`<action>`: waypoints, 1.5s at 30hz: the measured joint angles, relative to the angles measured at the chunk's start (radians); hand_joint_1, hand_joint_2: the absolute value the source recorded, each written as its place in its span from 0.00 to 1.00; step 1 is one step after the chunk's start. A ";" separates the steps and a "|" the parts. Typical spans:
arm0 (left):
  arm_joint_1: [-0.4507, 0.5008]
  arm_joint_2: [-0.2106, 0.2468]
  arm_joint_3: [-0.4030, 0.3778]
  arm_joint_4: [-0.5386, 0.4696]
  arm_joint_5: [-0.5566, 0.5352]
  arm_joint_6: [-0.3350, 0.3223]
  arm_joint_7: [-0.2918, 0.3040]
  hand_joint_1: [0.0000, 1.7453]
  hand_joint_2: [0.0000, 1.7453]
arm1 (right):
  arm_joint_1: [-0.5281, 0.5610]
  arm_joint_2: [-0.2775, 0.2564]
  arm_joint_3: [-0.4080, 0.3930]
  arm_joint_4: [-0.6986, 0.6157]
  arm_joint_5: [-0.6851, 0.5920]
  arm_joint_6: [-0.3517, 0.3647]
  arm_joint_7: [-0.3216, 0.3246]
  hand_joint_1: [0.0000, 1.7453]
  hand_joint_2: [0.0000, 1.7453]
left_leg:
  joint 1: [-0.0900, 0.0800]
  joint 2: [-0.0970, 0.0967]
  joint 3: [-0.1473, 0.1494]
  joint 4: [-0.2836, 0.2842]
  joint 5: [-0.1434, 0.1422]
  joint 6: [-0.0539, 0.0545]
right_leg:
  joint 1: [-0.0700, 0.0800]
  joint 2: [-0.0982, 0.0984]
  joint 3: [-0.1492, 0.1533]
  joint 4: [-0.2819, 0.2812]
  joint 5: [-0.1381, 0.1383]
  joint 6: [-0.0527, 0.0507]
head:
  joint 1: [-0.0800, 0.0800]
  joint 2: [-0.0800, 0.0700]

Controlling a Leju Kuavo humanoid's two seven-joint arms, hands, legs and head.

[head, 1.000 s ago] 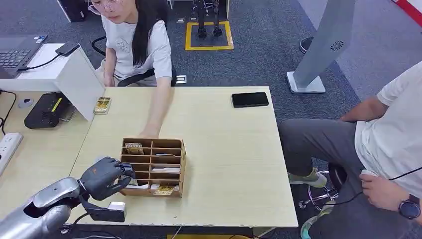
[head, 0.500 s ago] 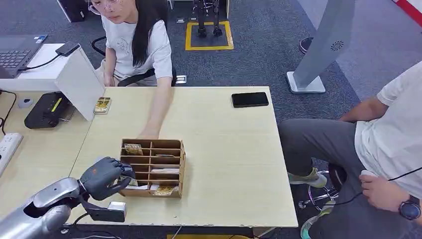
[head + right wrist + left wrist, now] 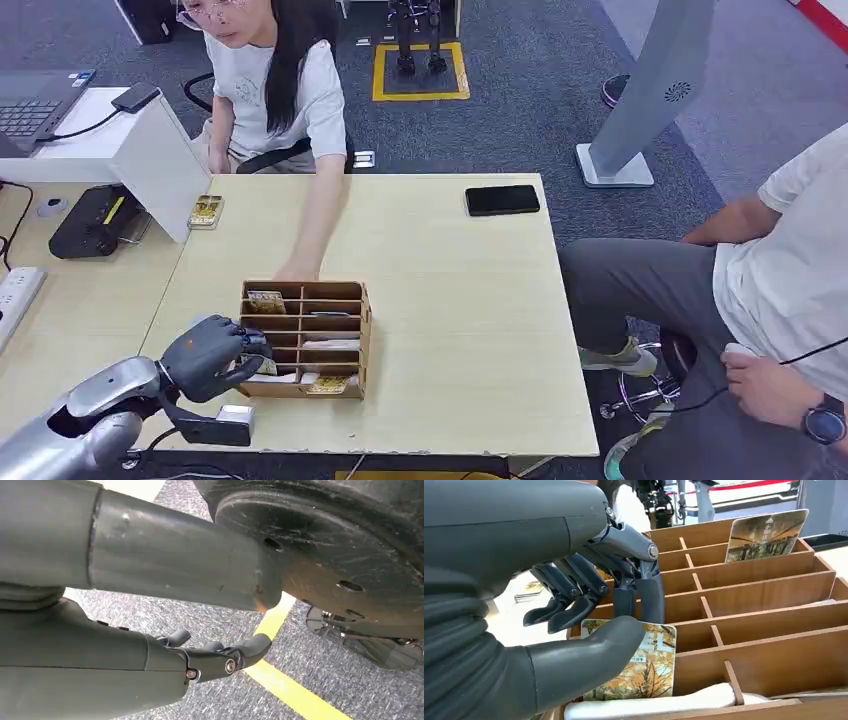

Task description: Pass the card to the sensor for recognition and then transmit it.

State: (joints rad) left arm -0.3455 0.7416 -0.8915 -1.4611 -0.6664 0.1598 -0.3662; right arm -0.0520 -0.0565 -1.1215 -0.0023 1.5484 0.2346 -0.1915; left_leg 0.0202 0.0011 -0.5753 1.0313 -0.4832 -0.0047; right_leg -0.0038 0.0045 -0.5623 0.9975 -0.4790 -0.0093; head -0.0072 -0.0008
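The left hand reaches in at the near left corner of the wooden card rack; in the left wrist view its thick thumb lies across the face of a card printed with yellow trees, and two dark fingers come down behind the card's top edge, so the hand pinches the card between thumb and fingers while the other fingers curl loose beside them; the card stands upright in the compartment nearest the hand, its lower edge in the slot, with a white strip lying just in front of it; in the head view the same card peeks out just past the fingertips.

The right hand hangs over grey carpet with a yellow floor line beneath it; its fingers are bent partway in with nothing between them, and the hand is open.

Beyond the left hand the rack's rows of slots step away; a second card leans in the far row, on the same side as the hand; another card lies in the near row, further along from the hand; a person's hand rests at the rack's far edge.

Farther off on the table, a small card lies beside a white stand; a black phone sits well apart near the far edge; a black device rests on the side desk; a second person sits well off to the right.
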 joint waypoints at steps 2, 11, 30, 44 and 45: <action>0.000 0.000 0.000 0.000 0.000 0.002 0.000 1.00 1.00 | 0.000 0.000 0.000 0.000 0.000 0.000 0.000 0.00 0.00 | 0.000 0.000 0.000 0.000 0.000 0.000 | 0.000 0.000 0.000 0.000 0.000 0.000 | 0.000 0.000; 0.000 0.000 0.000 0.000 0.000 0.003 0.000 1.00 1.00 | 0.000 0.000 0.000 0.000 0.000 0.000 0.000 0.00 0.00 | 0.000 0.000 0.000 0.000 0.000 0.000 | 0.000 0.000 0.000 0.000 0.000 0.000 | 0.000 0.000; 0.011 0.008 0.000 0.001 0.011 0.047 0.003 1.00 1.00 | 0.001 0.000 0.000 0.000 0.000 0.000 0.000 0.00 0.00 | 0.000 0.000 0.000 0.000 0.000 0.000 | 0.000 0.000 0.000 0.000 0.000 0.000 | 0.000 0.000; 0.011 0.008 0.000 0.002 0.012 0.047 0.003 1.00 1.00 | 0.001 0.000 0.000 0.000 0.000 0.000 0.000 0.00 0.00 | 0.000 0.000 0.000 0.000 0.000 0.000 | 0.000 0.000 0.000 0.000 0.000 0.000 | 0.000 0.000; 0.011 0.009 0.000 0.003 0.012 0.047 0.003 1.00 1.00 | 0.001 0.000 0.000 0.000 0.000 0.000 0.000 0.00 0.00 | 0.000 0.000 0.000 0.000 0.000 0.000 | 0.000 0.000 0.000 0.000 0.000 0.000 | 0.000 0.000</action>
State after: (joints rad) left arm -0.3350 0.7503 -0.8915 -1.4584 -0.6546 0.2071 -0.3628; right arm -0.0515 -0.0568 -1.1215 -0.0023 1.5484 0.2350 -0.1915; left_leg 0.0202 0.0010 -0.5754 1.0313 -0.4832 -0.0047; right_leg -0.0038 0.0044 -0.5623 0.9975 -0.4790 -0.0093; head -0.0072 -0.0008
